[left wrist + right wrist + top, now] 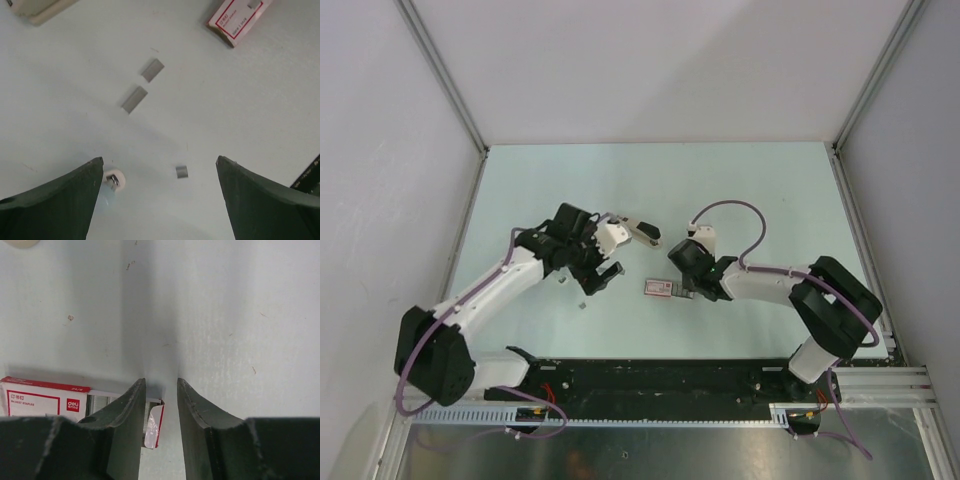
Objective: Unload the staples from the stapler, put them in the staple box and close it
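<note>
The stapler (628, 230) — white with a black nose — lies near the middle of the counter (740, 190). The left gripper (160, 161) has its jaws wide over loose staple strips (135, 99). The right gripper (160, 382) has narrow, empty jaws beside the staple box (45, 397). The stapler is likely light, rigid, slick plastic — pinch across its sides.

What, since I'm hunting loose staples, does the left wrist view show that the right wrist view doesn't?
Left wrist only: three loose staple strips on the table, beyond the open left tool. Right wrist only: packed staples showing at an opened end, beside the narrowly parted right tool. Both: the red-and-white staple box.
</note>
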Motion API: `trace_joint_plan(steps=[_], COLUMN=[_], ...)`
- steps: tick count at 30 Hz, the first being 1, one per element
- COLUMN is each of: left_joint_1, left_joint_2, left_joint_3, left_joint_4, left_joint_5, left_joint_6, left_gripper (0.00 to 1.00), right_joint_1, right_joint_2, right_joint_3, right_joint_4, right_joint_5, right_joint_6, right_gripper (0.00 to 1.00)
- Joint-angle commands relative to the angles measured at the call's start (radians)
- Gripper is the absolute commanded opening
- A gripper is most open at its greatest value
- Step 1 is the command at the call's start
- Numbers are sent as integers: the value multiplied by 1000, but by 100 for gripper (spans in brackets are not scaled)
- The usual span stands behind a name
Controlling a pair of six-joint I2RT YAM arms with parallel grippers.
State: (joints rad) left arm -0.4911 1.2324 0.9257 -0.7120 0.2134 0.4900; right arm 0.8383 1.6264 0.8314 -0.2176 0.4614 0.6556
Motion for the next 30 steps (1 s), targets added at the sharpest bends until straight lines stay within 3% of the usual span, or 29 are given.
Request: trace_joint_plan(steps=[1,11,16,19,23,30], left_joint_1=[-36,-71,-71,-72,-71,-70], left_joint_2=[91,323,416,457,496,516], left_joint_3=[78,130,160,175,186,200], left_joint_4=[46,84,101,105,118,145], left_joint_5=[-19,-75,-83,-82,-96,-112], left_joint_6=[54,290,369,393,416,426], left_gripper=[99,99,99,94,85,78], right_joint_1=[-23,-98,41,125,164,214], right_joint_2=[-62,-185,-289,-344,-404,-418], right_joint_3=[-5,-4,-61,-106,-188,-211], right_joint_4=[3,95,137,136,191,243], right_joint_5=[-13,-85,-2,57,39,70], right_joint_6=[9,-35,-24,6,57,57], right_gripper=[37,44,42,41,40,39])
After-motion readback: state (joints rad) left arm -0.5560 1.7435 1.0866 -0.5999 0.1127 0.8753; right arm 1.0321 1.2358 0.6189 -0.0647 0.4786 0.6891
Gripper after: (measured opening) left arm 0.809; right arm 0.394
